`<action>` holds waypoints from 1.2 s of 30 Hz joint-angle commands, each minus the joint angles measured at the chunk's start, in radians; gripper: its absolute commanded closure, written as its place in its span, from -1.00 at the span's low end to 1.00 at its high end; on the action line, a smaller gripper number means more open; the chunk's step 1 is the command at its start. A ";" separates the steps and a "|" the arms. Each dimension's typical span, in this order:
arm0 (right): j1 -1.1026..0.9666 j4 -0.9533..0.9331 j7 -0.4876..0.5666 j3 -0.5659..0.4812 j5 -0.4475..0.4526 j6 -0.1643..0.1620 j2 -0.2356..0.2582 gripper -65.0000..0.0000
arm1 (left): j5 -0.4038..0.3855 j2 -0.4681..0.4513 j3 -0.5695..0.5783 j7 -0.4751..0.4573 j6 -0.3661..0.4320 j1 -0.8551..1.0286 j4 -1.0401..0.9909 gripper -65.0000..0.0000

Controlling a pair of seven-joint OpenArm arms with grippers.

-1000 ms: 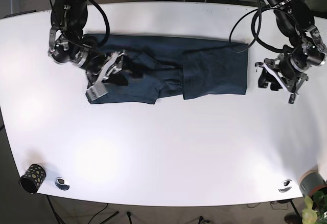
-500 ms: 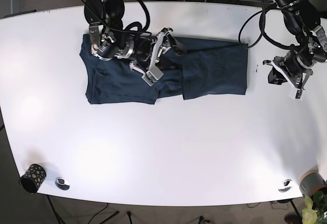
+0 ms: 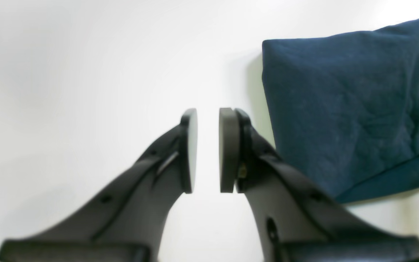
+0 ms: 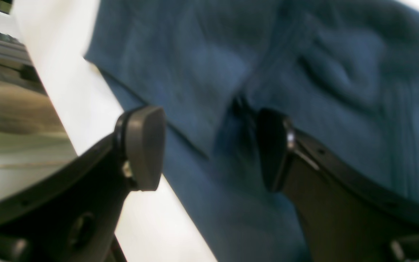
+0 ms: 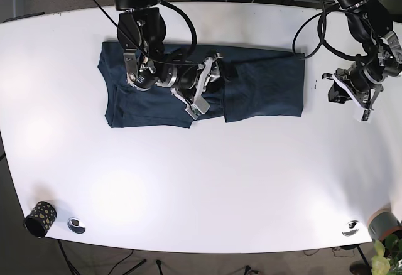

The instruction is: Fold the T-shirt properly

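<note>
- White and glossy, the desk [image 5: 207, 187] carries a dark blue T-shirt [image 5: 264, 86] laid out along its far side, the garment's long axis running left to right in the base view.
- One end of the shirt is already turned over into a flat, squarish panel with a crisp straight edge; the other end lies rumpled, with soft ridges near the middle.
- The right gripper [image 4: 209, 149] sits directly over the cloth near that rumpled middle, its jaws spread wide with nothing between them; a hem edge and a small pucker lie just beyond the gap (so this arm is the nearer one for the next pinch).
- The left gripper [image 3: 208, 149] hovers over bare desk just beside the folded end, the shirt's corner lying off to one side of its jaws rather than between them; the jaws stand narrowly parted and hold nothing.
- The fabric looks matte, knit-textured and limp, likely to sag and drag when lifted.
</note>
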 commanded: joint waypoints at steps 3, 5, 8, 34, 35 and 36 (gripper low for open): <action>0.025 -0.022 0.012 0.002 0.011 0.001 -0.039 -0.17 | -0.015 -0.015 -0.003 -0.018 -0.001 -0.012 0.013 0.74; 0.036 -0.058 0.012 0.003 0.011 0.000 -0.043 -0.17 | -0.015 -0.015 -0.003 -0.018 -0.001 -0.012 0.013 0.74; 0.050 -0.104 0.012 0.003 0.014 0.000 -0.048 -0.17 | -0.015 -0.015 -0.003 -0.018 -0.001 -0.012 0.013 0.74; -0.070 0.193 -0.001 0.000 0.024 0.007 -0.046 1.00 | -0.015 -0.017 -0.001 -0.018 -0.001 0.007 0.012 0.74; -0.082 0.209 -0.012 0.000 0.030 0.007 -0.045 1.00 | -0.015 -0.017 -0.001 -0.016 -0.001 0.007 0.012 0.74; -0.096 0.229 -0.028 0.000 0.044 0.007 -0.042 1.00 | -0.015 -0.017 -0.001 -0.016 -0.001 0.007 0.013 0.74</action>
